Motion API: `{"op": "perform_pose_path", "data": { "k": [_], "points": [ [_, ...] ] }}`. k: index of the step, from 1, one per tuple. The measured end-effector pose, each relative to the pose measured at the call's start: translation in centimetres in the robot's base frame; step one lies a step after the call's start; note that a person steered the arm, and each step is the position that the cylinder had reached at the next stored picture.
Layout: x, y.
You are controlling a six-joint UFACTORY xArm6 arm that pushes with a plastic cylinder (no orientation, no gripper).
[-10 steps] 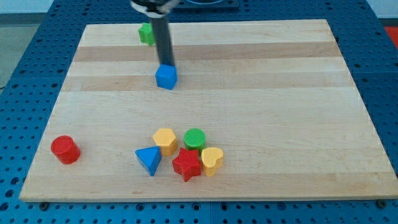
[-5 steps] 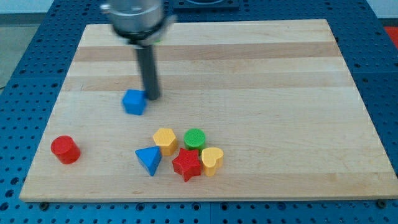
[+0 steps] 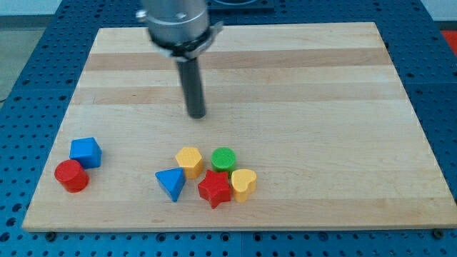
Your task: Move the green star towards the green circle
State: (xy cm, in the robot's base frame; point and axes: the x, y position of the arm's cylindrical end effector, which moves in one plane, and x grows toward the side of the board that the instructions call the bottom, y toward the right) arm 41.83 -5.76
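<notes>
A dark straight rod is seen standing upright over a pale wooden board (image 3: 321,107), its tip (image 3: 196,115) set down on bare wood in the upper middle of the board. The rod is carried by a grey metal arm head (image 3: 177,21) at the view's top. The arm ends in this rod alone, so no fingers are shown and nothing is gripped; no block is touched by the tip.

The green star named in the task is not shown in this view, and its place cannot be told.

The green circle block (image 3: 223,159) is found below the tip and slightly to the view's right, well apart from it, in a tight cluster near the board's bottom edge. A yellow hexagon block (image 3: 189,161) is placed just beside the green circle block on the view's left. A red star block (image 3: 214,188) is set directly below the two, and appears to touch the green circle block. A yellow heart block (image 3: 243,184) is pressed against the red star block on the view's right. A blue triangle block (image 3: 171,184) is placed just to the view's left of the red star block, below the yellow hexagon block.

Far off at the view's lower left, a blue cube block (image 3: 86,152) is seen touching a red cylinder block (image 3: 72,175), which lies below it and slightly to the left. Both are well apart from the tip and from the cluster.

The board is laid on a blue perforated table surface (image 3: 443,86).
</notes>
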Motion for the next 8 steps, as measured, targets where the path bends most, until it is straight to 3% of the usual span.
{"op": "perform_pose_path", "data": {
  "k": [3,4,6,7,8],
  "points": [
    [-0.4,0.0],
    [-4.8,3.1],
    [-18.1,4.4],
    [-22.3,4.4],
    [-22.6,0.5]
  ]
}}
